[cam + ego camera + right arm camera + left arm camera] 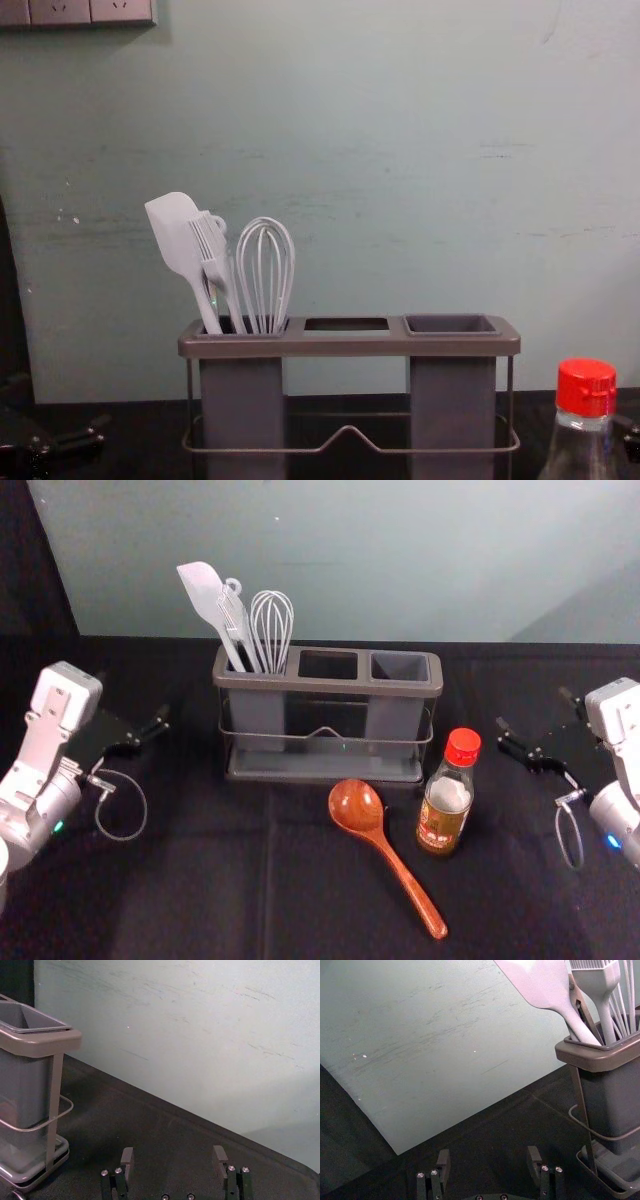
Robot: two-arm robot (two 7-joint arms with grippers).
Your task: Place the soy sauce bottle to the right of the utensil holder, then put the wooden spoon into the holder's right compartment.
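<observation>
My left gripper (136, 702) is open at the left of the holder; in the left wrist view the gripper (488, 1158) has nothing between its fingers. My right gripper (532, 708) stands open and empty right of the bottle, as the right wrist view of the gripper (173, 1158) confirms. The grey utensil holder (330, 686) has utensils in its left compartment; its right compartment (400, 667) is empty. In front of the holder's right end, the red-capped soy sauce bottle (443, 808) stands upright. Left of it lies the wooden spoon (402, 878), bowl toward the holder, handle slanting front-right.
A spatula (175, 235), a brush (215, 262) and a whisk (265, 275) rise from the holder's left compartment. Behind the black-covered table (190, 880) is a pale wall (330, 560). Bare cloth lies between the bottle and the right gripper.
</observation>
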